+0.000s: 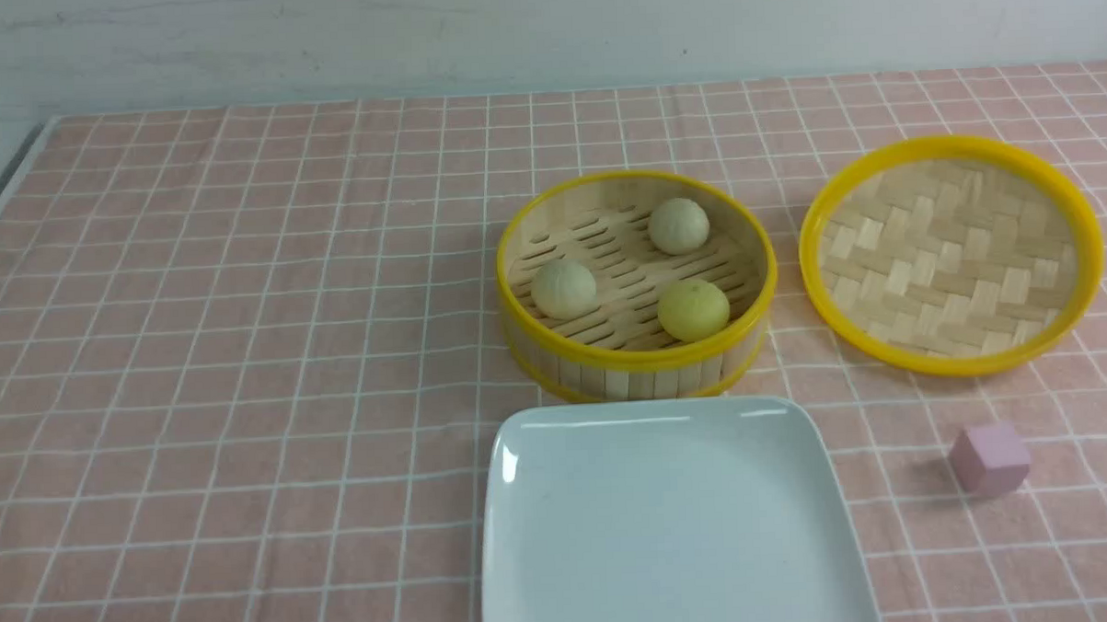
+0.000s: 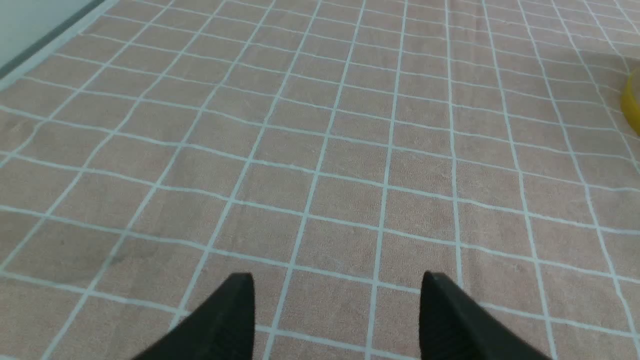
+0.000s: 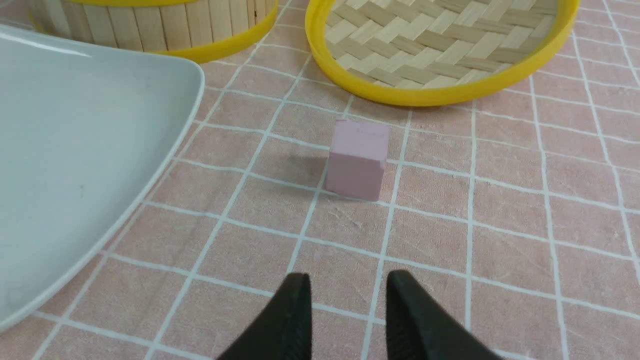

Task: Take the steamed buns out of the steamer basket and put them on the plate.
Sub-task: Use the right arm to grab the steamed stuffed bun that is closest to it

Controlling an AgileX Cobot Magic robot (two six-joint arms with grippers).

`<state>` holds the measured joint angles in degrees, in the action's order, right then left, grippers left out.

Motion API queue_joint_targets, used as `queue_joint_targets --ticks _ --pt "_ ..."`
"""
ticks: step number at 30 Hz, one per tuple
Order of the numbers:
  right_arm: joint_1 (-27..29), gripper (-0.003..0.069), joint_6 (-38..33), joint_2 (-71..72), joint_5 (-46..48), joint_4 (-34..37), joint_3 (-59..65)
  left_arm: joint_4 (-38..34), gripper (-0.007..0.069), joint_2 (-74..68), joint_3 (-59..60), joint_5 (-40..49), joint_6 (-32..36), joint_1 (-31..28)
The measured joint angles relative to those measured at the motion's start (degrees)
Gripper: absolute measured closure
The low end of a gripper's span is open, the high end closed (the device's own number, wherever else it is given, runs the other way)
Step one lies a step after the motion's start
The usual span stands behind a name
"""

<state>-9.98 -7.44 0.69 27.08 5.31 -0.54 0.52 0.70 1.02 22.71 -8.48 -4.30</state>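
Closest, the plate (image 1: 672,528) lies bare at the table's near edge. Just behind it, the steamer basket (image 1: 638,368) holds all three steamed buns (image 1: 693,310). The left gripper (image 2: 337,275) gapes wide and the right gripper (image 3: 348,274) is narrowly parted, both empty. Descend vertically past the rim and pinch gently.

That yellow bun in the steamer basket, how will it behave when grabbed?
Likely rolls: the yellow bun is a round ball lying loose on the slatted floor of the steamer basket. Probably light, being small. Its matte skin suggests it isn't very slippery.
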Motion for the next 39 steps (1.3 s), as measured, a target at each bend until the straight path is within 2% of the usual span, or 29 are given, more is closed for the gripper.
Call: queue_joint_targets --ticks 35,39 --pt "0.0 0.0419 0.0 0.0 0.0 -0.21 0.0 0.0 0.0172 0.0 0.0 0.0 0.0 0.0" --pt "0.0 0.0419 0.08 0.0 -2.22 -0.89 0.06 0.0 0.0172 0.0 0.0 0.0 0.0 0.0"
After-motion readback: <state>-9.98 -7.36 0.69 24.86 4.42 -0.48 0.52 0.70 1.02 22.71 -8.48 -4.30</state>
